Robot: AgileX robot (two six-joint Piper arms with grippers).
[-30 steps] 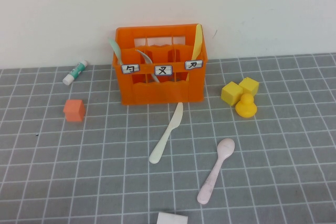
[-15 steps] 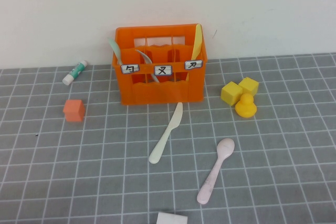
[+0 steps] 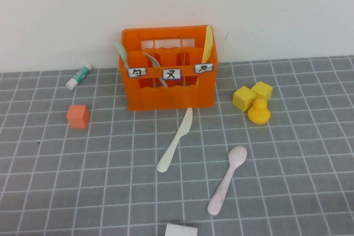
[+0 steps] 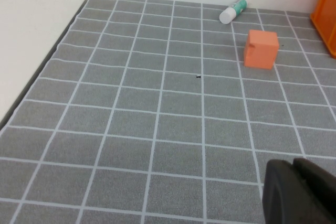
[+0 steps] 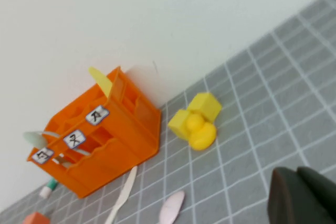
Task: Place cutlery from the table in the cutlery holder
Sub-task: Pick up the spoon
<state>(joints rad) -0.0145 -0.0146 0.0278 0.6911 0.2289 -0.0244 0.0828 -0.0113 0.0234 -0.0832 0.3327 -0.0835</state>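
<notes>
No piece of cutlery is held at this moment; a pick-up is judged to be the step in hand. A cream knife (image 3: 176, 140) lies on the grey tiled surface (image 3: 310, 192) just in front of the orange cutlery holder (image 3: 168, 70), its tip close to the holder's front wall, and a pink spoon (image 3: 227, 179) lies nearer the front edge, to the right of the knife.

The holder stands at the back edge, against the wall. A pale green utensil (image 3: 120, 52) is seen in its left compartment, a pale handle (image 3: 152, 61) in the middle one, and a yellow knife (image 3: 207, 42) in the right one.

Neither arm is seen in the high view. The left claw (image 4: 299, 192) is seen only as a dark part over the surface's left side, and the right claw (image 5: 304, 198) likewise toward the right side; both are shut.

Next, one claw would need to be lowered over a handle.
</notes>
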